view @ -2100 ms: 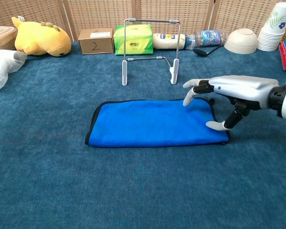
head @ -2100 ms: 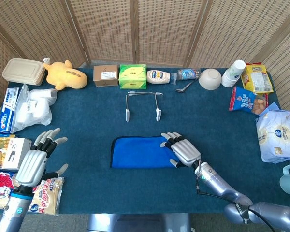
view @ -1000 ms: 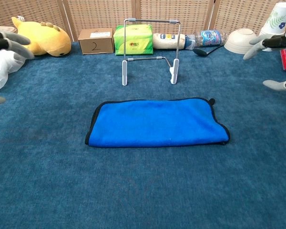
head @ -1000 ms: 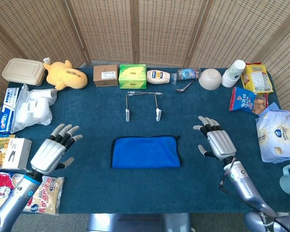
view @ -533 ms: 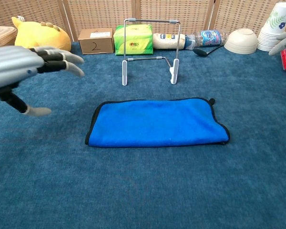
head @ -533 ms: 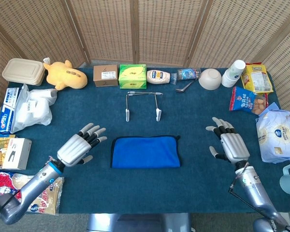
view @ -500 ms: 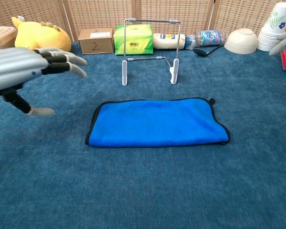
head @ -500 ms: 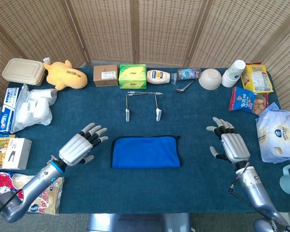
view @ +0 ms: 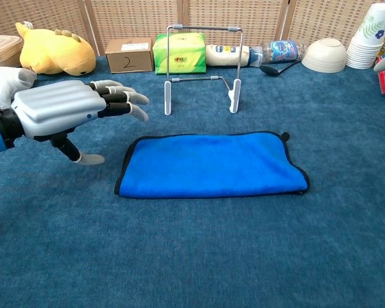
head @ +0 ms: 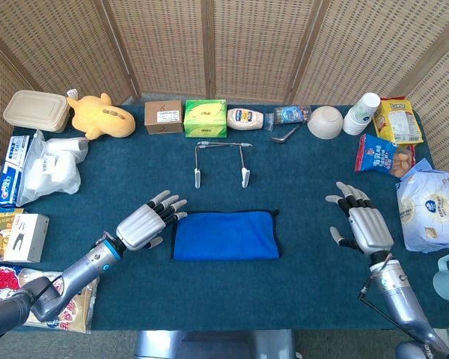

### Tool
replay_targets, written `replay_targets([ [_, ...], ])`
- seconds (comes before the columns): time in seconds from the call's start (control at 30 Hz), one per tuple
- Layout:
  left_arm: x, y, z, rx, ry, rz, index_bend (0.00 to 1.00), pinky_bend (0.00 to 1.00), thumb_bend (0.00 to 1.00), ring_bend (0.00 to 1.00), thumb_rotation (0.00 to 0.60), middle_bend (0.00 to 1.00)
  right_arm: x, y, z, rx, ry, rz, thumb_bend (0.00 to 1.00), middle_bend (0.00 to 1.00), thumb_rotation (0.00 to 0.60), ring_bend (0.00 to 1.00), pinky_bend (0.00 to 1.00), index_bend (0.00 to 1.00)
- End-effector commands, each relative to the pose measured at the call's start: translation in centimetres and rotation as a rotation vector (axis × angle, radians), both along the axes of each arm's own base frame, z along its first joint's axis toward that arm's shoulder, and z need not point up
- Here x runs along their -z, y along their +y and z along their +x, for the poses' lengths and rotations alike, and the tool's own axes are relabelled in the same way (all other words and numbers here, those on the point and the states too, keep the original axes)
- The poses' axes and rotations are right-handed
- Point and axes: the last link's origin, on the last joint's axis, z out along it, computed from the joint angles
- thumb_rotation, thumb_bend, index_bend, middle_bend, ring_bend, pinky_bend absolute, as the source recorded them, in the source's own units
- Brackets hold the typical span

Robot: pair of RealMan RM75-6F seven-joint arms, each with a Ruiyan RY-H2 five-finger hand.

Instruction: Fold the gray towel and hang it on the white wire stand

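Plush blue towel (view: 212,165) on matt carpeted table (view: 199,256).

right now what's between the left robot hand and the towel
Nothing. In the chest view only bare blue tablecloth separates the left robot hand from the towel's left edge; the head view shows a fingertip overlapping the towel's top-left corner.

Back row: yellow plush toy (head: 100,116), cardboard box (head: 163,117), green tissue box (head: 205,118), white bowl (head: 325,122), stacked cups (head: 361,113).

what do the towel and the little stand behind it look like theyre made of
Towel: soft blue cloth with a matte, fuzzy nap and dark stitched edging, probably microfiber. Stand: thin bent wire, likely metal, with a pale smooth finish and white, seemingly plastic feet.
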Motion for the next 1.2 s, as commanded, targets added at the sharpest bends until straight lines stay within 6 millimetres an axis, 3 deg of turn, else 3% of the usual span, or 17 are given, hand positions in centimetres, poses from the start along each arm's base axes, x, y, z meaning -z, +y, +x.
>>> replay_targets([
  [0.03,0.5,0.3,-0.1,0.000,0.008,-0.003,0.16,0.00,0.34,0.00,0.600,0.06,-0.1,0.0,0.0,0.003,-0.001,-0.003,0.38,0.05,0.600,0.00,0.00,0.22],
  [0.47,2.5,1.4,0.4,0.005,0.030,-0.011,0.16,0.00,0.34,0.00,0.600,0.05,-0.5,0.2,-0.2,0.016,-0.010,-0.019,0.38,0.05,0.600,0.00,0.00,0.21],
  [1.2,4.1,1.8,1.1,0.040,0.025,0.003,0.16,0.00,0.34,0.00,0.600,0.05,-0.8,0.5,-0.5,0.030,-0.024,-0.032,0.38,0.05,0.600,0.00,0.00,0.21],
])
